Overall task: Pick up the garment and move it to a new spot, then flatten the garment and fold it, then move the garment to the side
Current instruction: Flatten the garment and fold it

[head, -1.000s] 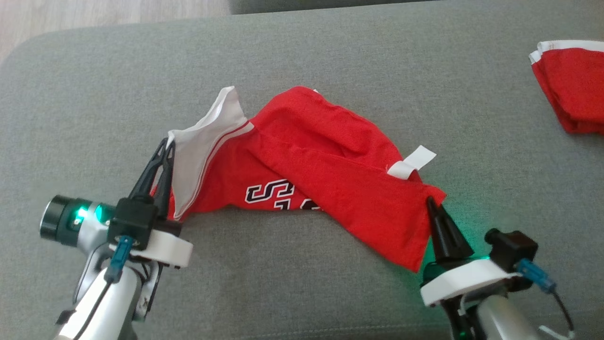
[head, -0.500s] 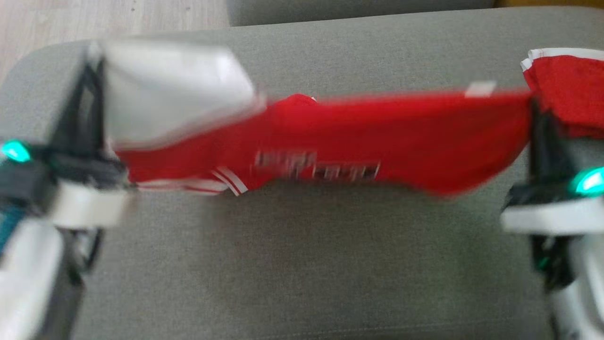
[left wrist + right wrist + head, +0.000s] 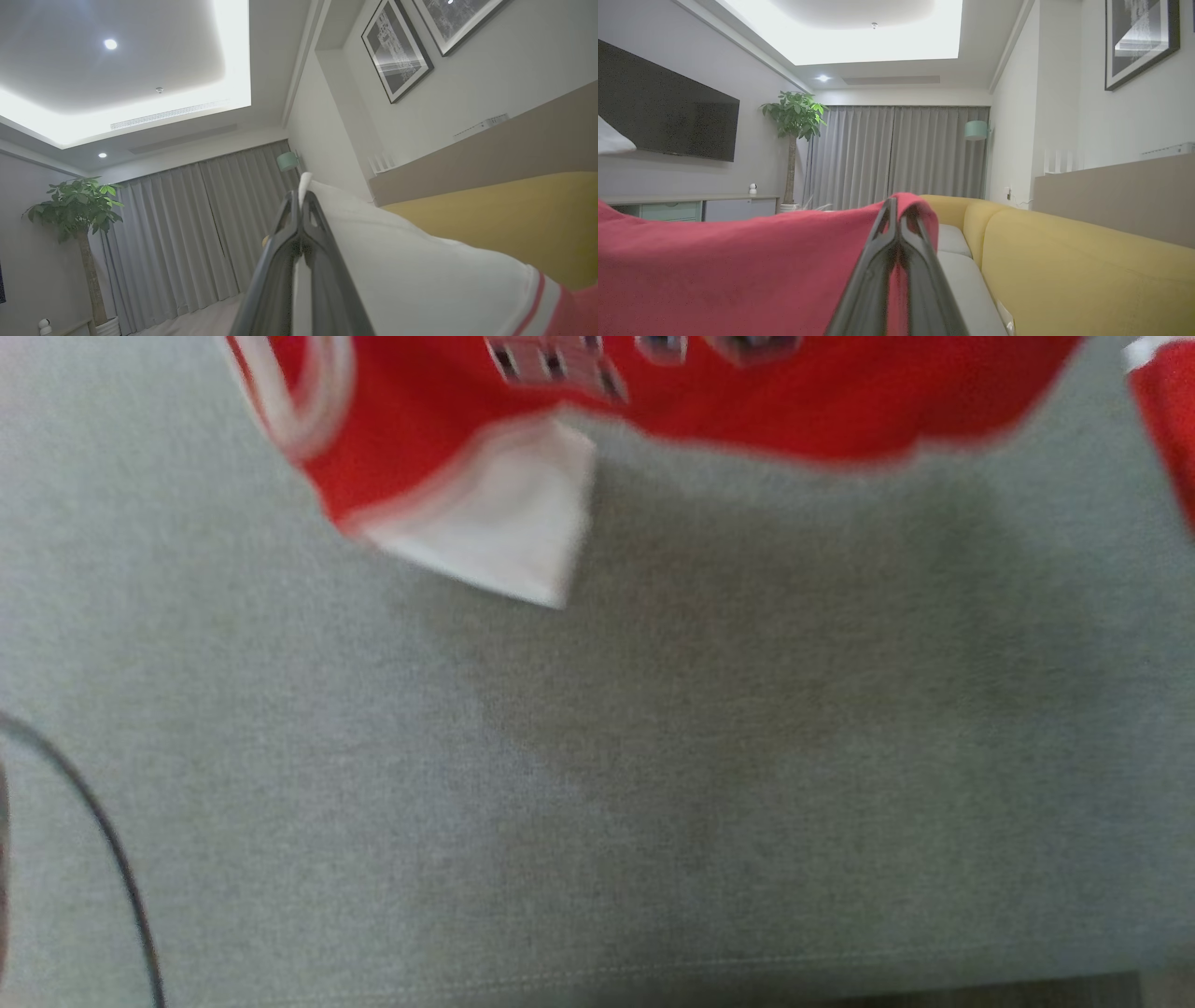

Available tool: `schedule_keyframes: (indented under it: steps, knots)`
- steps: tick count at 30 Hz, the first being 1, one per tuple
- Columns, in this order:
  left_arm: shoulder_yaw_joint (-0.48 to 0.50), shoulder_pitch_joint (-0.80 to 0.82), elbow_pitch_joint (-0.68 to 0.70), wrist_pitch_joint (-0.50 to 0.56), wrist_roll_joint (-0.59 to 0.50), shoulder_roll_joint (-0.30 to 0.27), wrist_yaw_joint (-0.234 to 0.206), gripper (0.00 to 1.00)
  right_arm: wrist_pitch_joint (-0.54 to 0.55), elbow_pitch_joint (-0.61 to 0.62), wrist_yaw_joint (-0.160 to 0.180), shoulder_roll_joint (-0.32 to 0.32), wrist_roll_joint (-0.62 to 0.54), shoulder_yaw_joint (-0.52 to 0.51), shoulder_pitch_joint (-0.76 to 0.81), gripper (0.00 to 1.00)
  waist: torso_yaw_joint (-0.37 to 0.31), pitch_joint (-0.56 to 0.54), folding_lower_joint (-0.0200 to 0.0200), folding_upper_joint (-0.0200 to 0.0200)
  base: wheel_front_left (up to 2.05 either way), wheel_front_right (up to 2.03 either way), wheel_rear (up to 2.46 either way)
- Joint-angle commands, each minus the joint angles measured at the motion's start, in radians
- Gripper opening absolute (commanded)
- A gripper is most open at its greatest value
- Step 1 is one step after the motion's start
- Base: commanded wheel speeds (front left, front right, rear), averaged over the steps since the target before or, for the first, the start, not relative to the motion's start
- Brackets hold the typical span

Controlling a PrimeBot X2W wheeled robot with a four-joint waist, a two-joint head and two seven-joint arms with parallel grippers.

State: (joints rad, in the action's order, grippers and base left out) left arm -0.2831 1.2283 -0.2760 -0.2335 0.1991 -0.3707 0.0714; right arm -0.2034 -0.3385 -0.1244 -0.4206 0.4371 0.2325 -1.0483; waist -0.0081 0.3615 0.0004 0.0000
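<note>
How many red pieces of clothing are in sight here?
2. The held garment stretches across the head view's top, pinched by the left claw and right claw. The second garment shows at the right edge, cut off; more may lie beyond it.

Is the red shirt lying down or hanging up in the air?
Hanging: the left tool and right tool pinch the shirt above the grey cushion.

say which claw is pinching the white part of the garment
The left claw: it is shut on the white panel of the garment, while the right claw is shut on plain red cloth.
</note>
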Motion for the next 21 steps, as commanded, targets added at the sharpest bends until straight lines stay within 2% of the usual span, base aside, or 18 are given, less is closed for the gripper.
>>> schedule_keyframes:
  steps: [1, 5, 9, 11, 17, 18, 19, 21]
  knots:
    - [0.032, 0.051, 0.009, -0.005, -0.009, -0.037, -0.001, 0.00, -0.005, 0.013, -0.006, -0.008, 0.002, 0.014, -0.028, 0.00, 0.014, 0.070, -0.0004, 0.0000, 0.00, 0.00, 0.00]
    - [0.026, 0.267, -0.123, -0.027, -0.063, 0.014, -0.026, 0.00, -0.040, -0.127, -0.006, -0.010, -0.013, 0.041, -0.236, 0.00, 0.013, 0.128, -0.0004, 0.0000, 0.00, 0.00, 0.00]
    - [0.045, 0.380, -0.069, -0.028, -0.115, 0.035, -0.048, 0.00, -0.056, -0.209, -0.006, -0.017, -0.037, 0.049, -0.370, 0.00, 0.014, 0.169, -0.0004, 0.0000, 0.00, 0.00, 0.00]
    - [0.060, 0.395, -0.027, -0.028, -0.124, 0.043, -0.052, 0.00, -0.058, -0.210, -0.006, -0.025, -0.047, 0.039, -0.407, 0.00, 0.019, 0.186, -0.0004, 0.0000, 0.00, 0.00, 0.00]
    - [0.091, 0.282, 0.050, -0.028, -0.086, 0.074, 0.001, 0.00, -0.058, -0.164, -0.006, -0.033, -0.054, 0.013, -0.379, 0.00, 0.042, 0.211, -0.0004, 0.0000, 0.00, 0.00, 0.00]
    - [0.100, 0.203, 0.063, -0.028, -0.073, 0.082, 0.017, 0.00, -0.058, -0.201, -0.006, -0.031, -0.038, 0.043, -0.359, 0.00, 0.051, 0.204, -0.0004, 0.0000, 0.00, 0.00, 0.00]
    - [0.100, 0.203, 0.063, -0.028, -0.073, 0.082, 0.017, 0.00, -0.058, -0.201, -0.006, -0.031, -0.038, 0.043, -0.359, 0.00, 0.051, 0.204, -0.0004, 0.0000, 0.00, 0.00, 0.00]
    - [0.119, 0.072, 0.092, -0.028, -0.056, 0.091, 0.033, 0.00, -0.058, -0.195, -0.006, -0.032, 0.004, 0.101, -0.249, 0.00, 0.061, 0.187, -0.0004, 0.0000, 0.00, 0.00, 0.00]
